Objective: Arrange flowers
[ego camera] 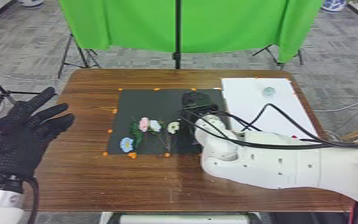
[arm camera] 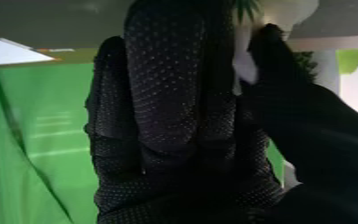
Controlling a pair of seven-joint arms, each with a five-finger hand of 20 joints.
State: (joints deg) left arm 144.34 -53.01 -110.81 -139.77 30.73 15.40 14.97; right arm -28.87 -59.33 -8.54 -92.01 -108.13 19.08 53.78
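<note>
Flowers (ego camera: pixel 144 124), thin-stemmed and round-headed, on a rectangular black mat (ego camera: pixel 136 104)

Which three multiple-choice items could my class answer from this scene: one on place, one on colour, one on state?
1. Where does the blue flower lie?
A) on the white sheet
B) on the dark mat
C) on the floor

2. What colour is the cloth beyond the table?
A) red
B) blue
C) green

3. How are the left hand's fingers?
A) straight and apart
B) curled into a fist
C) closed round a stem

Key: 1 B, its petals rest near the mat's corner; 2 C, the hanging cloth is bright green; 3 A, gaps show between extended fingers.
</note>
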